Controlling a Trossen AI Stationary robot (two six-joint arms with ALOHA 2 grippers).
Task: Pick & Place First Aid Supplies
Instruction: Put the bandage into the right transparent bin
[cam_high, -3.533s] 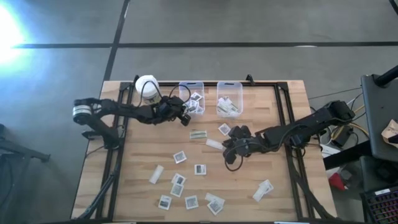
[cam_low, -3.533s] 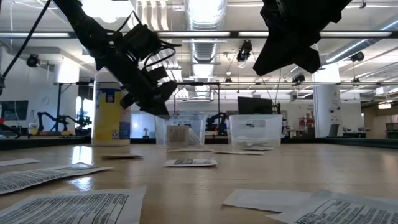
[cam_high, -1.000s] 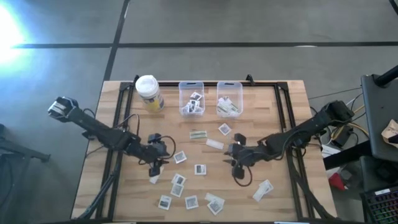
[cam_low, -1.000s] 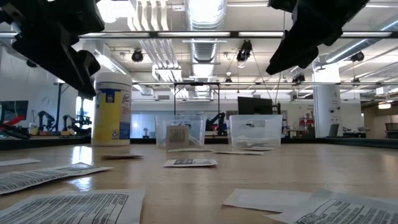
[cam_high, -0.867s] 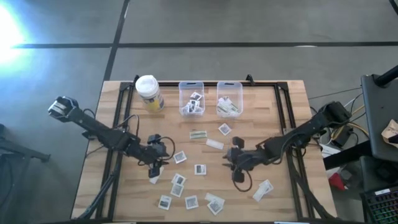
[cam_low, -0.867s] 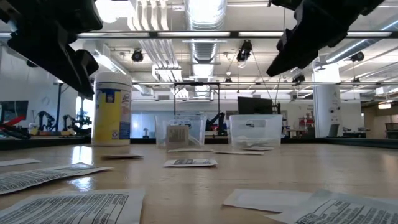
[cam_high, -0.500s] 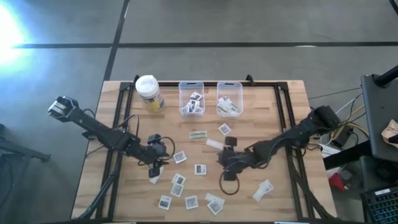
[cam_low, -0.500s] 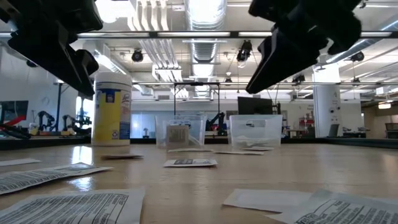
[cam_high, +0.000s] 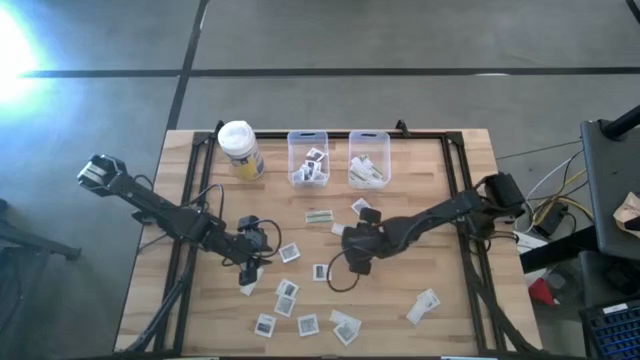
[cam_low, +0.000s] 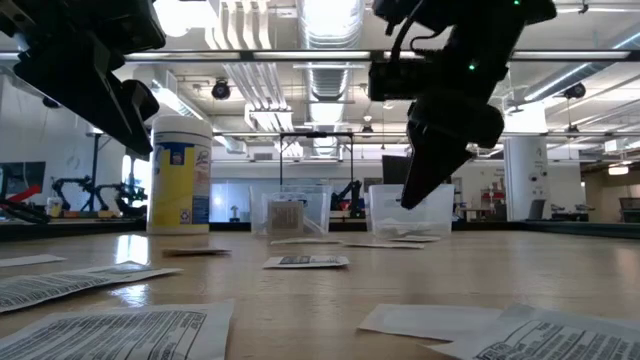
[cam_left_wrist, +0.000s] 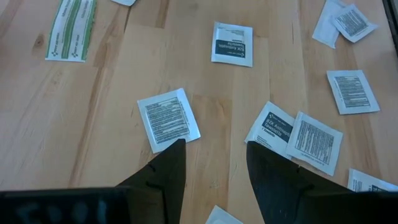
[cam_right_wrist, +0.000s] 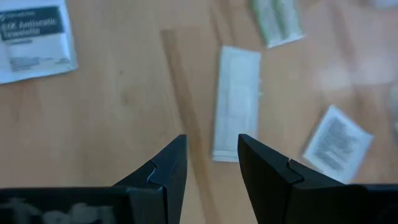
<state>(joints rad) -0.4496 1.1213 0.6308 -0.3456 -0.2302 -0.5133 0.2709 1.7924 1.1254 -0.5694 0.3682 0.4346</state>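
My right gripper (cam_right_wrist: 211, 163) parted, empty, above a plain white strip (cam_right_wrist: 236, 102). Left gripper (cam_left_wrist: 212, 167) parted over packets; one (cam_left_wrist: 278, 130) reads "BZK Antiseptic".

Print on the packets (cam_high: 287, 290) scattered near the yellow container (cam_high: 240, 151) was too small to read from above, while the low view cut off both arms overhead and several near packets (cam_low: 105, 335) at its bottom edge.
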